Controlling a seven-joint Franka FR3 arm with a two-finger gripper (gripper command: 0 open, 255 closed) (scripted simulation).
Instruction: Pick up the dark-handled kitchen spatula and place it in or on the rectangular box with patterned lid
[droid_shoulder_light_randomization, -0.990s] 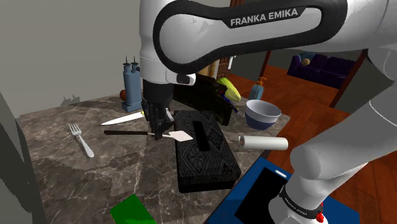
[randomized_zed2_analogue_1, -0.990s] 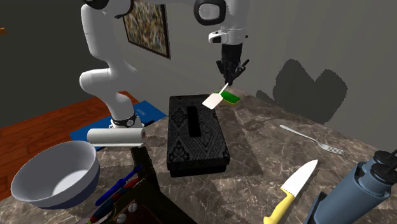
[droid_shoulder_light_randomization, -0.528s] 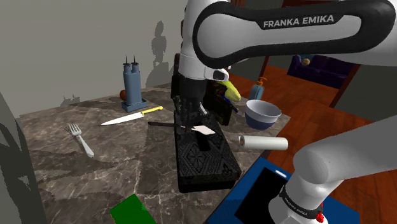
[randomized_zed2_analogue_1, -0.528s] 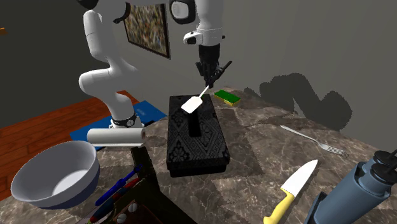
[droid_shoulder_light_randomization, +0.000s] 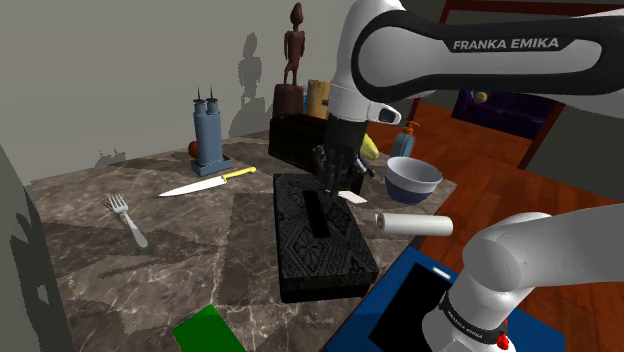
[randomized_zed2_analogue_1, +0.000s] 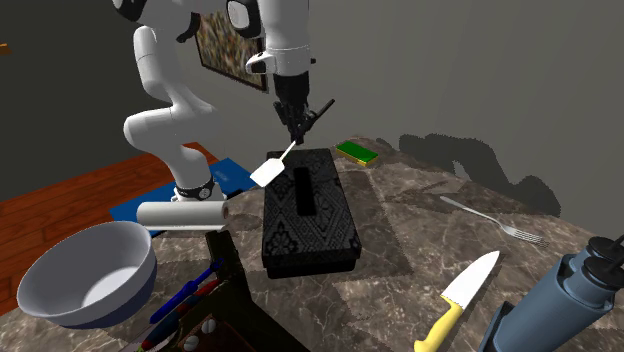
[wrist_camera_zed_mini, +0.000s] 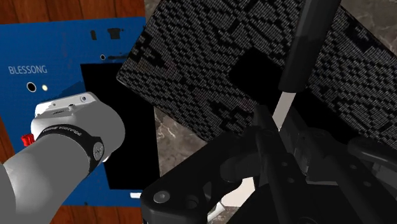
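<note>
Above box (randomized_zed2_analogue_1: 332, 215) edge — spatula (randomized_zed2_analogue_1: 270, 171) in claw (randomized_zed2_analogue_1: 298, 133)

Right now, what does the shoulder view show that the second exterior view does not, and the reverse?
The shoulder view adds a wooden figurine and a dark blue sofa. The second exterior view adds a framed picture on the wall. Both share the pincer shut on the spatula over the patterned box, plus the bowl, knife and fork.

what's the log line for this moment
phase: carry | gripper: shut on spatula | spatula: in the air over box, blade at its side edge | placed: not yet
</note>
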